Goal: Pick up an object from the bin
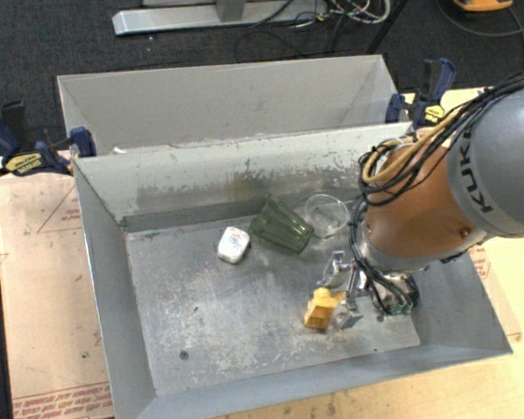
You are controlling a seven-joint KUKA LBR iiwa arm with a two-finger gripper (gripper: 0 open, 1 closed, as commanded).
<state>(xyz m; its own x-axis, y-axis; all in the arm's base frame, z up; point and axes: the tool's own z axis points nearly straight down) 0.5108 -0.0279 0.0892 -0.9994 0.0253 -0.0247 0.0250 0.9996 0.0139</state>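
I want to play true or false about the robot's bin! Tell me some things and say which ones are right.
1. The green cup lies tipped over near the back of the bin. True.
2. The white thing is on the picture's right of the green cup. False: it is on its left.
3. The robot's hand is down next to the small yellow thing. True.
4. The small yellow thing sits in the back left corner. False: it is toward the front right.
5. A clear cup is beside the green cup. True.
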